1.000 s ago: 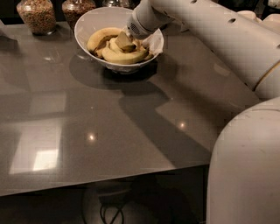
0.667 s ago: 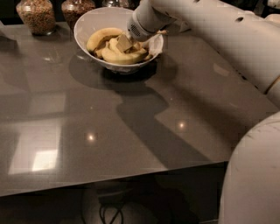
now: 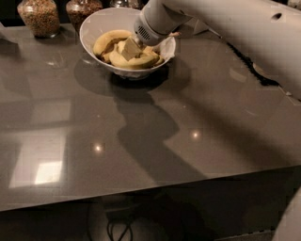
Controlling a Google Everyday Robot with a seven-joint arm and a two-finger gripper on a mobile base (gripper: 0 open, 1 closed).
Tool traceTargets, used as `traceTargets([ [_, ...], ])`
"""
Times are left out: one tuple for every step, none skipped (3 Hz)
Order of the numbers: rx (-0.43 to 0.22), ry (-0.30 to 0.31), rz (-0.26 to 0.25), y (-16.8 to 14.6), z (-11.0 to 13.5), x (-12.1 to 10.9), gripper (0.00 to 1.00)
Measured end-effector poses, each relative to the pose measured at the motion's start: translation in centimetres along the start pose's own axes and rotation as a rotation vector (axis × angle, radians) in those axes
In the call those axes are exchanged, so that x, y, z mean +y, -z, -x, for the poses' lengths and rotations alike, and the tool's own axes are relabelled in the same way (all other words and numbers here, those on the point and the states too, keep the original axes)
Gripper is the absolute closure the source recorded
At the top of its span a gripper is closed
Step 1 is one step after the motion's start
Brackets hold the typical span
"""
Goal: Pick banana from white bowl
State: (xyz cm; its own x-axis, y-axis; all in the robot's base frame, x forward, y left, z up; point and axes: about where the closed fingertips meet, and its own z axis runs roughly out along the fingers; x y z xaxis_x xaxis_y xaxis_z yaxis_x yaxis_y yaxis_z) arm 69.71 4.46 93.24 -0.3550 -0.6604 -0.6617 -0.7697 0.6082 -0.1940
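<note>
hand (image 3: 130,48): low inside white bowl (image 3: 90,24), upon the fruit; grip state cannot tell
banana (image 3: 140,61): in the bowl, just below the hand
advice: clamp across one banana's narrow width; lift straight up, clear of rim

A glossy grey-brown table (image 3: 197,103) is seen across most of the frame, with bright patches of light mirrored at its lower left. A white bowl (image 3: 94,23) is set on it at the upper centre. Just beside the bowl, at the upper left, a light jar (image 3: 38,16) and a dark jar (image 3: 82,10) are placed. The pincer (image 3: 131,47) is seen inside the bowl.
</note>
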Motion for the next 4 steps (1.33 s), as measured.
traceTargets([
  [0.007,-0.002,-0.011,0.9,-0.4,0.4,0.47],
  [0.006,0.001,-0.029,1.7,-0.4,0.3,0.49],
  [-0.01,0.018,-0.055,2.5,0.3,-0.3,0.49],
  [-0.026,0.048,-0.078,3.0,1.3,-1.3,0.46],
])
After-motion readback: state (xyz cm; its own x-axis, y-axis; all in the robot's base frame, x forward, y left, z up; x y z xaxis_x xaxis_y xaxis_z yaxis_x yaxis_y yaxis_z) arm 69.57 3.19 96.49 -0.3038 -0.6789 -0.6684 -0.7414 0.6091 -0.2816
